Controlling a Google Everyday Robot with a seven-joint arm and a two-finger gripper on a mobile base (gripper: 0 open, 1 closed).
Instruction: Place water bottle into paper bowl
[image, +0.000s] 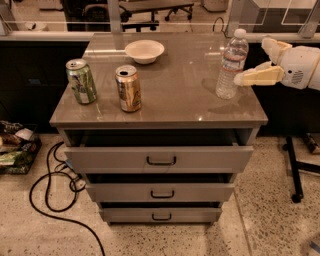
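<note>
Gripper (251, 61) beside water bottle (232, 65), perhaps touching, near cabinet (175, 90) edge

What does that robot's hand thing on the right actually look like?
The gripper, at the right edge beside the water bottle, has two pale cream, tapering fingers on a rounded white body. No cables are visible on it, but dark slots are.

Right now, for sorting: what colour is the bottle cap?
White cap, camera view; gripper beside the water bottle.
</note>
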